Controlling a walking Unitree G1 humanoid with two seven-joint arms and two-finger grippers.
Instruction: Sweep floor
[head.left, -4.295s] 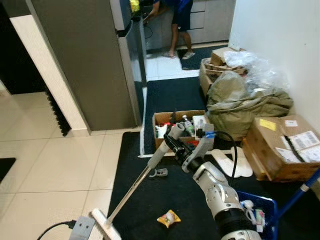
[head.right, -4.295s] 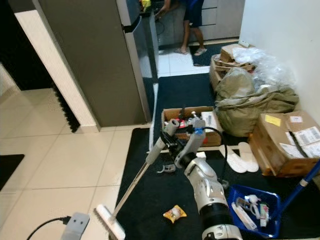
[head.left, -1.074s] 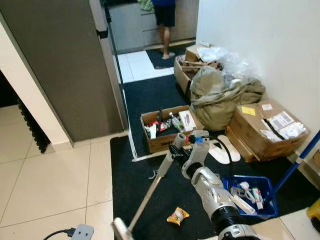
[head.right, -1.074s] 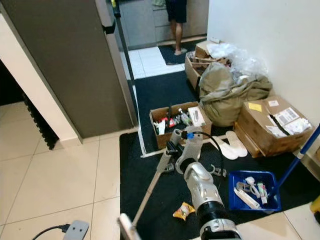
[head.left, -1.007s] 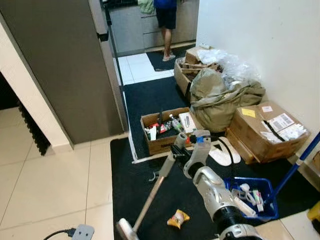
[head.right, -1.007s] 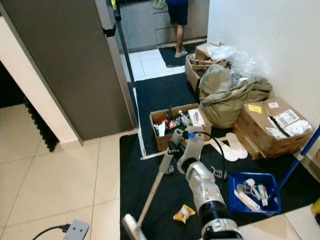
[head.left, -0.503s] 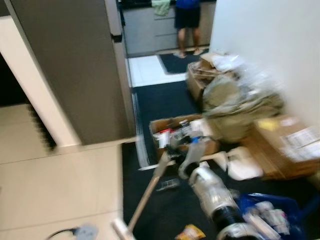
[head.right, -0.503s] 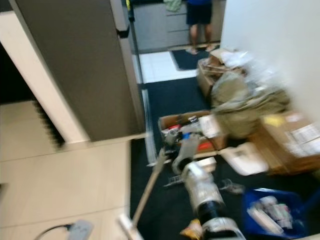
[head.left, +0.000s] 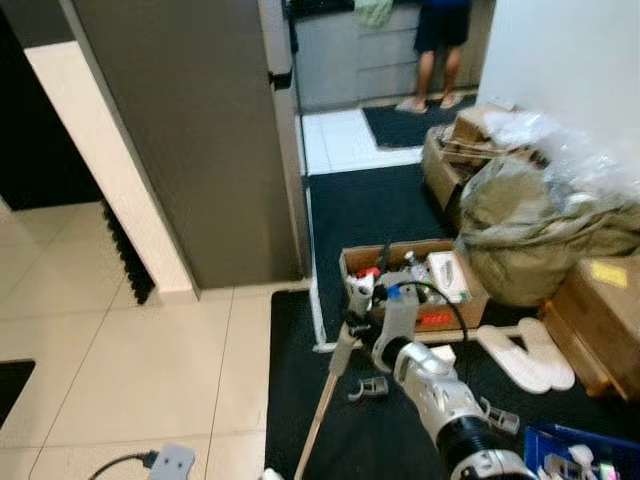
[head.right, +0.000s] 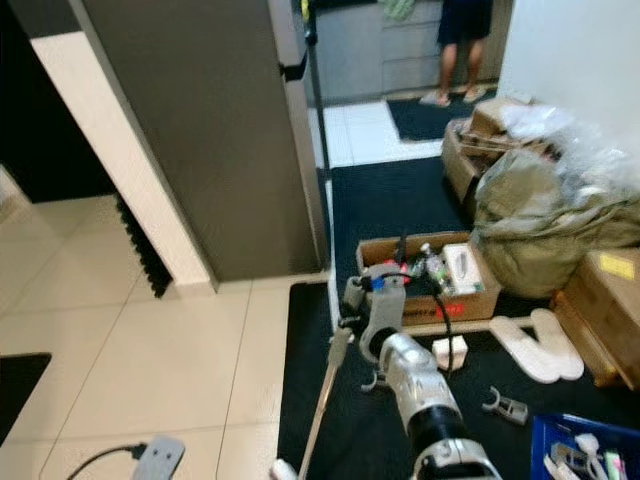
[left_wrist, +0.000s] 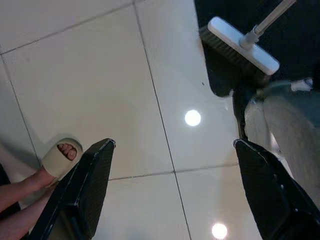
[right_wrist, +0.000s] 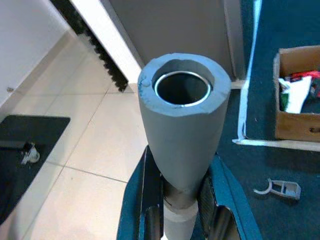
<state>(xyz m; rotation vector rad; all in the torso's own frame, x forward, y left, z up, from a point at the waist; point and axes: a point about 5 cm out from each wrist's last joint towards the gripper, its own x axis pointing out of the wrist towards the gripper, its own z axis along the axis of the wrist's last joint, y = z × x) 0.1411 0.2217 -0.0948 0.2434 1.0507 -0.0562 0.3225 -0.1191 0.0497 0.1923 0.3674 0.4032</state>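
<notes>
The right hand (head.left: 352, 318) is clamped on the broom (head.right: 322, 395), its fingers (right_wrist: 150, 186) pressed to either side of the shaft just below the grey grip, whose open end faces the wrist camera. From the hand the shaft slants down and toward the robot across the dark mat (head.left: 370, 215); the broom head (left_wrist: 243, 46) rests at the mat's edge where it meets the pale tiled floor (head.left: 150, 360). The left hand (left_wrist: 170, 190) hangs open over bare tile, holding nothing, with a person's sandalled foot (left_wrist: 61, 155) close by.

Compared with a second ago, the whole scene has slid to the right in the eye views, so the robot has turned to its left: more tile and the dark doorway now show, and the blue tray (head.left: 585, 455) and the cardboard box (head.left: 605, 315) by the wall have slipped toward the frame's edge. The yellow wrapper that lay on the mat near the broom head has left the frame; whether it was swept along I cannot tell. The grip on the shaft looks unchanged. I judge the robot is mid-stroke or re-aiming toward the tile, with most of the sweeping still to do: a grey clip (head.left: 368, 387) lies on the mat beside the shaft, in front of the open box (head.left: 415, 275) of oddments.
</notes>
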